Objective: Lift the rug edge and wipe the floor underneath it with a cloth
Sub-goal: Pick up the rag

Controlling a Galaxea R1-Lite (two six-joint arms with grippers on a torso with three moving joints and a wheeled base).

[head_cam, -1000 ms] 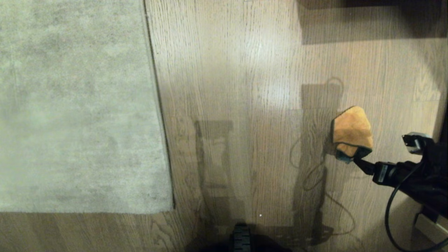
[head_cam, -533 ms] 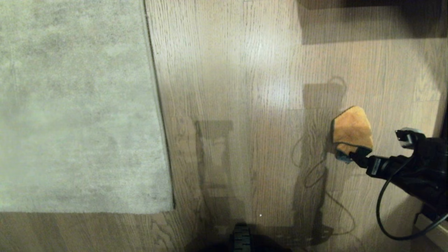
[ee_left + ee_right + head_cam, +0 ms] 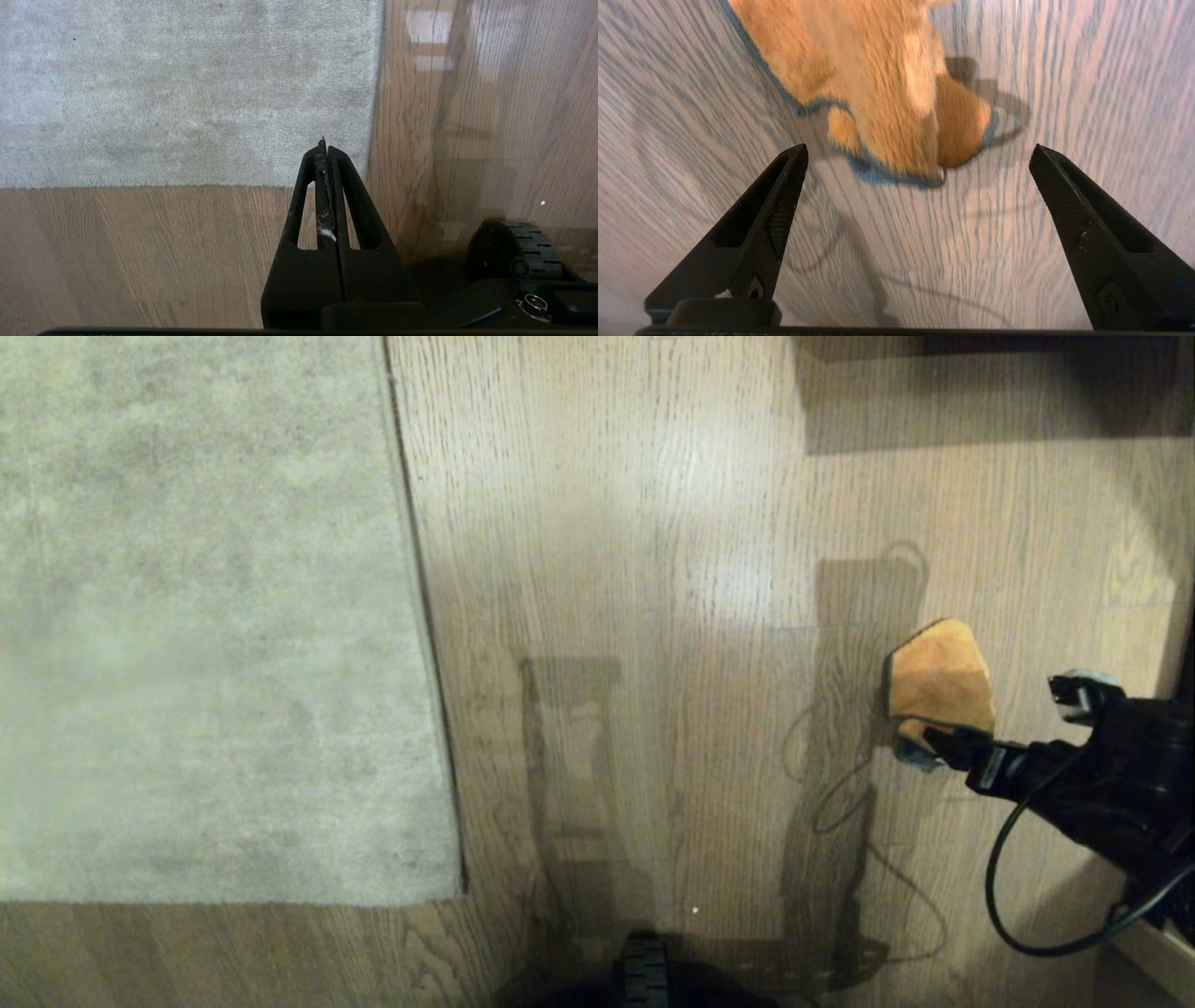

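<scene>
Just ahead of your right gripper [image 3: 917, 154] lies the cloth [image 3: 882, 84], bunched up on the floor [image 3: 653, 523], its trimmed corner nearest the wide-spread jaws and centred between them; nothing is held. The cloth's length runs on away from the tips, so you'd likely push straight ahead. Your left gripper [image 3: 325, 149] hangs pinched shut near the rug edge [image 3: 376, 116], far from the cloth.

Right gripper [image 3: 917, 154] fingers spread wide before the cloth [image 3: 878, 79] on the floor [image 3: 1087, 93].
</scene>
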